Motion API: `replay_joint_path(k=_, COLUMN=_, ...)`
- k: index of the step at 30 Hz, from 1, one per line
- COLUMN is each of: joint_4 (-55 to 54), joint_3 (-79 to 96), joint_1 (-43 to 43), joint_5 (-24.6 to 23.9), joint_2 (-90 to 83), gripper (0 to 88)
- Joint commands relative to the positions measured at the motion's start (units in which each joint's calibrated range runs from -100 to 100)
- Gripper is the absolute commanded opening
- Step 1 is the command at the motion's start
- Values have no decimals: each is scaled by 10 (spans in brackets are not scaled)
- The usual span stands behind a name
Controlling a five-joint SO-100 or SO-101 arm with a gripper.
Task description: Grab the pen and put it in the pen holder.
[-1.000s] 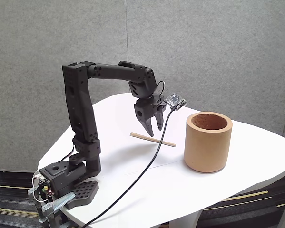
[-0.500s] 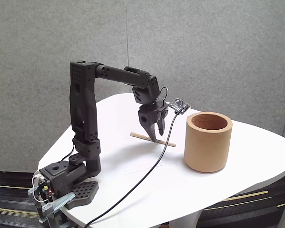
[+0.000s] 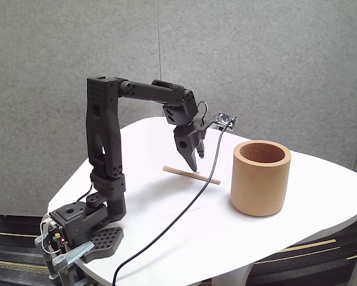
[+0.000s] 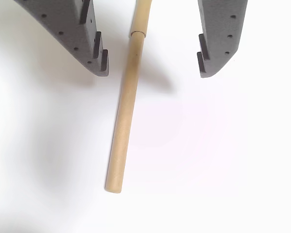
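Note:
The pen (image 3: 191, 174) is a thin tan stick lying flat on the white table (image 3: 297, 208), left of the pen holder (image 3: 260, 179), a wide tan cup with a darker inside. My gripper (image 3: 195, 162) hangs open just above the pen's middle, pointing down. In the wrist view the pen (image 4: 126, 111) runs lengthwise between the two dark fingers, nearer the left one, and my gripper (image 4: 153, 69) is open with both tips clear of the stick. The pen's far end leaves that view at the top edge.
A black cable (image 3: 172, 223) runs from the small camera board (image 3: 225, 120) at the wrist, across the pen, down to the table's front edge. The arm's base (image 3: 83, 229) is clamped at the front left corner. A grey partition stands behind.
The gripper dropped to the pen half a second ago and has since risen a little. The pen lies where it was, and the cup has not moved.

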Motion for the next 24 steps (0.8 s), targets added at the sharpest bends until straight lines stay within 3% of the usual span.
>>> replay_joint_path(k=1, joint_4=-4, joint_3=-10, joint_1=-1, joint_5=6, joint_2=-2, gripper=267)
replay_joint_path(k=8, joint_4=-3, joint_3=43, joint_1=-12, joint_5=6, joint_2=-2, gripper=277)
replay_joint_path(k=16, joint_4=-3, joint_3=43, joint_1=-13, joint_5=6, joint_2=-2, gripper=492)
replay_joint_path(k=24, joint_4=3, joint_3=42, joint_1=-13, joint_5=2, joint_2=27, gripper=489)
